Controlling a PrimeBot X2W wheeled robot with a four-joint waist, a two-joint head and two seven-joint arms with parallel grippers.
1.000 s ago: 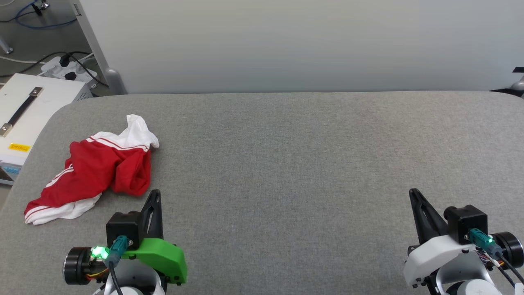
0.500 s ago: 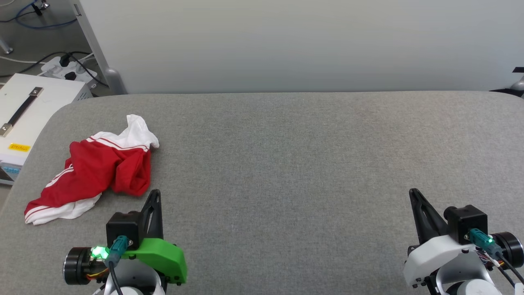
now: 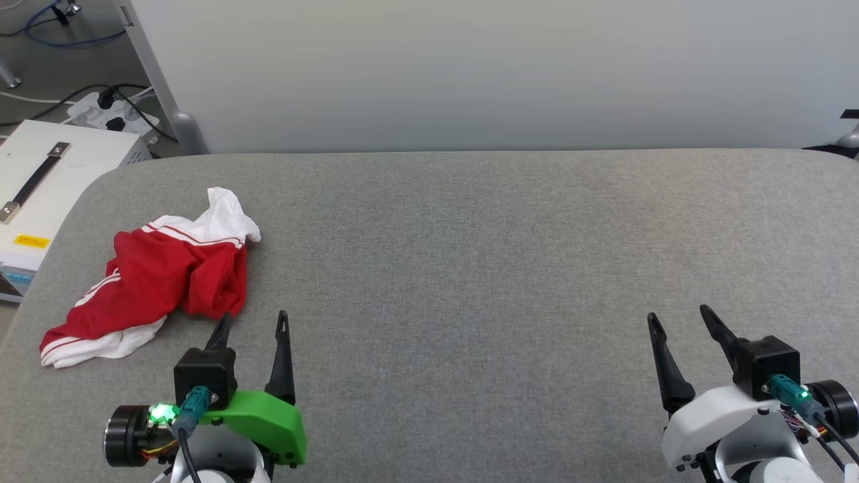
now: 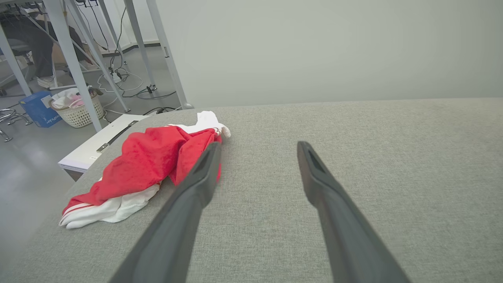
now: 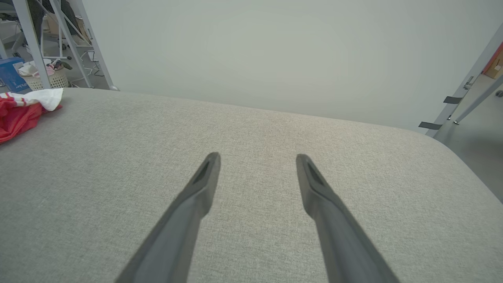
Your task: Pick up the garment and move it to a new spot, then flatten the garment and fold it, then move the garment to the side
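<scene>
Plainly, in the head view the garment point(image 3: 154, 282) is being seen crumpled at the left of the table point(image 3: 470, 235), the left gripper point(image 3: 254, 315) and right gripper point(image 3: 678, 312) being held released at the lower corners. In the left wrist view it is lying centre left; in the right wrist view, at the far left edge.

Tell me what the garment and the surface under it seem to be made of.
Garment: soft knit fabric, probably jersey, matte; it lies crumpled in limp folds. Table top: grey woven cloth covering, matte, with a fine heathered weave; what lies beneath cannot be told.
</scene>
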